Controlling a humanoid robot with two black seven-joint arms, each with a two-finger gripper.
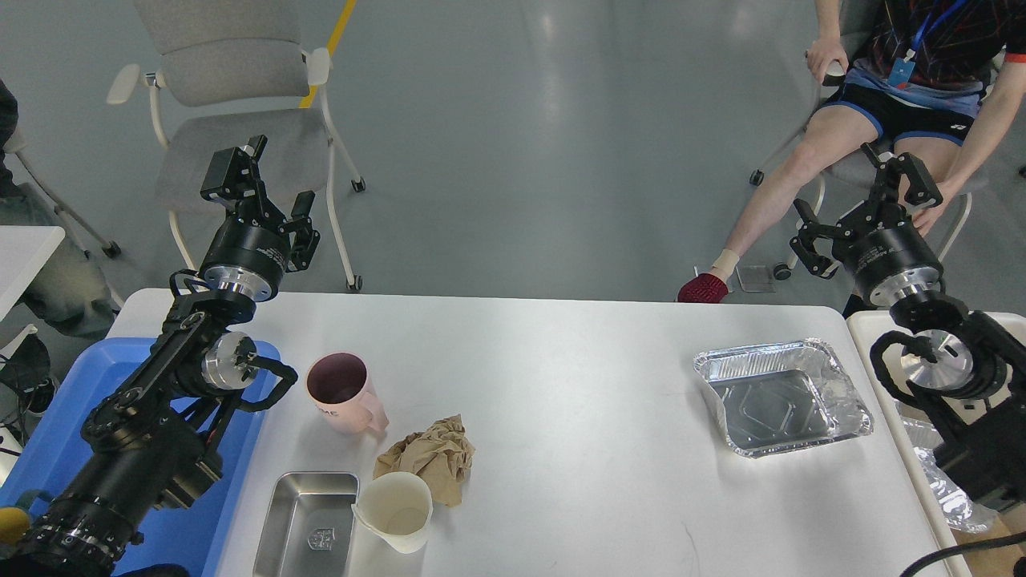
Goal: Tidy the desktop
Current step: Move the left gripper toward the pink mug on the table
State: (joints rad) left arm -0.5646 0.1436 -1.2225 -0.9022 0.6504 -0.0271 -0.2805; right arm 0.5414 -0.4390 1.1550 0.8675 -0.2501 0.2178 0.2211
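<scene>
White and matte, the tabletop [561, 361] fills most of the lower half of the view, its far edge running across the middle and its rounded far corners showing at left and right. A few things already lie in the containers at either side, so the tidying looks under way.

Against its left edge sits a blue tray [88, 385], partly under the left arm. Near the right edge lies a crumpled foil pan [781, 397], empty. At the near edge, left of centre, a small steel tray [309, 521] sits touching a cream measuring jug [394, 511]. Behind the jug rests a wad of brown paper [429, 458], and just beyond it a pink mug [345, 393] stands upright, handle toward the paper.

Both arms hang raised beyond the far edge, grasping nothing. The left claw [268, 180] has its fingers spread apart; the right claw [862, 208] is likewise released, above the far right corner.

The risk lies in the crowded near-left cluster. A reach for the paper could nudge the mug or tip the jug, since all three stand close together. The mug's dark inside may mean liquid, though I cannot tell; a bump could spill it. The thin foil pan would likely buckle or slide under a hard pinch.
</scene>
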